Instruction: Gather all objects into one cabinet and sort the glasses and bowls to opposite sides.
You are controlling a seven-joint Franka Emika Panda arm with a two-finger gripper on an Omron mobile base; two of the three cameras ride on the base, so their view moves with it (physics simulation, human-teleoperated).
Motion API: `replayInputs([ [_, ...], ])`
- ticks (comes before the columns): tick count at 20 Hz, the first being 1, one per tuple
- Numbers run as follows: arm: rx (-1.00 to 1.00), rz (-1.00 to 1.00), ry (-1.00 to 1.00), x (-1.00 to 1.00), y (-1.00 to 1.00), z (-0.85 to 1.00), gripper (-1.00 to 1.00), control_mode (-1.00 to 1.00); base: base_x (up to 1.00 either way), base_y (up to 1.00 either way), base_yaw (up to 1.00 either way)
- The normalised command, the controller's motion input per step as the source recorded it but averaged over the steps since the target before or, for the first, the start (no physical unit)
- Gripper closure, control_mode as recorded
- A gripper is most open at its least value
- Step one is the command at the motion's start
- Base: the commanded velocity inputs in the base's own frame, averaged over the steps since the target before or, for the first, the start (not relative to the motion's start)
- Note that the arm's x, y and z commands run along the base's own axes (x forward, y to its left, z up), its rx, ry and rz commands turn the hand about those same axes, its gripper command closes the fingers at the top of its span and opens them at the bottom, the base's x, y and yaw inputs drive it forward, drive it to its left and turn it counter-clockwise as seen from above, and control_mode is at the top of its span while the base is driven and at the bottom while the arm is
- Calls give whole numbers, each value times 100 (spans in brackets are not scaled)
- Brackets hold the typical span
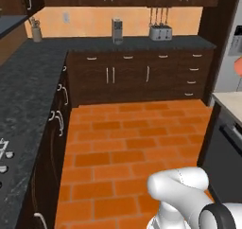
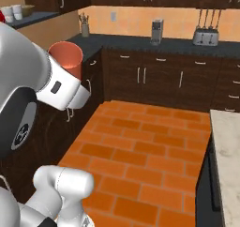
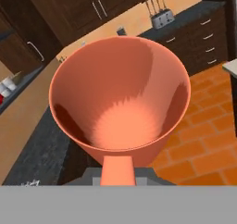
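One orange mug (image 3: pixel 119 107) up in the claw (image 3: pixel 118 171).
The claw is clamped on its handle, the mug's open mouth facing toward the hand camera, carried in the air above the dark surface (image 2: pixel 101 41) edge, over the tiled floor (image 2: pixel 140 146).

Orange mug (image 3: pixel 119 102): base hidden behind its own wide mouth in the hand view; lower body masked by the white arm in the right base view. White cups (image 2: pixel 13 11) on the far shelf: too small to count, cut by the frame edge.
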Motion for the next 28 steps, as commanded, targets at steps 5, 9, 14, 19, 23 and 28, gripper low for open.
replayInputs([
  [5, 0, 0, 0, 0, 0, 0, 100, 100, 100, 0, 11],
  [9, 0, 0, 0, 0, 0, 0, 100, 100, 100, -1, 11],
  [14, 0, 0, 0, 0, 0, 0, 100, 100, 100, 0, 11],
  [19, 0, 0, 0, 0, 0, 0, 100, 100, 100, 0, 11],
  [23, 0, 0, 0, 0, 0, 0, 100, 100, 100, 0, 13],
  [28, 0, 0, 0, 0, 0, 0, 100, 100, 91, 0, 18],
])
